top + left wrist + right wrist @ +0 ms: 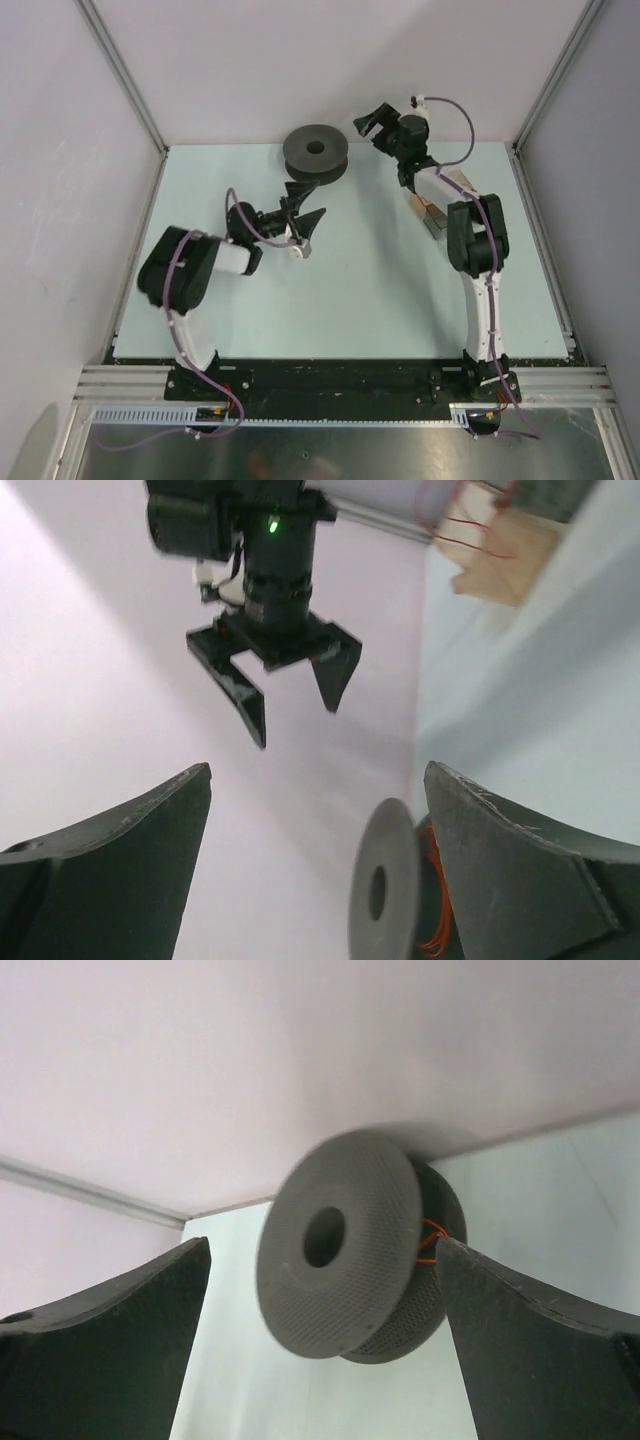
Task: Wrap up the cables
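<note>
A dark grey spool [316, 152] stands at the back of the table with thin red-orange cable wound on its core, seen in the left wrist view [436, 900] and in the right wrist view [428, 1240]. My left gripper [308, 203] is open and empty, just in front of the spool [385, 890], which sits by its right finger [520, 870]. My right gripper [370, 120] is open and empty, to the right of the spool [345, 1255] and aimed at its flange. It also shows in the left wrist view [290, 695].
A small wooden block [435, 212] lies beside the right arm; in the left wrist view [500, 545] thin red wires run over it. White enclosure walls stand close behind the spool and along both sides of the pale green table [380, 300].
</note>
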Motion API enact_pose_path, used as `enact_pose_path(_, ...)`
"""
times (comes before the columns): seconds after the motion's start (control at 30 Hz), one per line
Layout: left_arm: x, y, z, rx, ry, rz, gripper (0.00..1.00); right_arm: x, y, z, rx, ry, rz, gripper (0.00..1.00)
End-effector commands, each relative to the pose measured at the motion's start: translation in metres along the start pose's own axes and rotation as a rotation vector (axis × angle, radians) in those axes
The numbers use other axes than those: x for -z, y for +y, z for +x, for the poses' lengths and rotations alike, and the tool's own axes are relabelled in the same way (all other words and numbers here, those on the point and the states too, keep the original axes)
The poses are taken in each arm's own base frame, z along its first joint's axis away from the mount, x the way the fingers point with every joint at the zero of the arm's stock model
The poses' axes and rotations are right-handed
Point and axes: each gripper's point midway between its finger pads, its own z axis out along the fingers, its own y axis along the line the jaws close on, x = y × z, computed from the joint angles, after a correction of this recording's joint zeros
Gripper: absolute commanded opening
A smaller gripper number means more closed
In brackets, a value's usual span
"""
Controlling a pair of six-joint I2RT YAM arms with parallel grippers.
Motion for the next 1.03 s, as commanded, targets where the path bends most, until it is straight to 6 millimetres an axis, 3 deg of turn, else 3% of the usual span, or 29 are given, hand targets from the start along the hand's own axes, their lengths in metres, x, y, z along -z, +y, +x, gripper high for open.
enact_pose_path(0.0, 0.026, 0.080, -0.028, 0.005, 0.123, -0.186, 0.96, 0.061, 0.084, -0.087, 0.222, -0.097, -0.162, 0.99)
enact_pose_path(0.1, 0.047, 0.114, -0.033, 0.182, 0.265, -0.245, 0.99, 0.098, 0.097, -0.106, 0.336, -0.065, -0.192, 0.99)
enact_pose_path(0.27, 0.090, 0.170, -0.009, 0.669, 0.653, -0.412, 1.00, 0.170, 0.110, -0.128, 0.501, 0.026, -0.253, 0.99)
enact_pose_path(0.33, 0.110, 0.167, -0.005, 0.913, 0.783, -0.399, 1.00, 0.202, 0.107, -0.137, 0.524, 0.028, -0.250, 0.99)
enact_pose_path(0.43, 0.135, 0.160, -0.007, 1.255, 0.892, -0.398, 0.99, 0.244, 0.087, -0.140, 0.604, 0.028, -0.162, 0.99)
enact_pose_path(0.53, 0.157, 0.148, -0.011, 1.463, 0.947, -0.423, 0.99, 0.284, 0.062, -0.136, 0.670, 0.064, -0.052, 0.99)
enact_pose_path(0.67, 0.187, 0.126, -0.013, 1.505, 1.064, -0.496, 0.99, 0.323, 0.022, -0.114, 0.751, 0.190, 0.036, 0.99)
enact_pose_path(0.8, 0.207, 0.086, -0.015, 1.502, 1.176, -0.480, 0.99, 0.346, -0.024, -0.094, 0.784, 0.255, 0.156, 0.99)
enact_pose_path(0.9, 0.215, 0.065, -0.012, 1.488, 1.219, -0.445, 1.00, 0.356, -0.035, -0.080, 0.807, 0.261, 0.160, 0.99)
enact_pose_path(1.0, 0.216, 0.061, -0.011, 1.470, 1.225, -0.429, 0.99, 0.361, -0.033, -0.074, 0.811, 0.252, 0.146, 0.99)
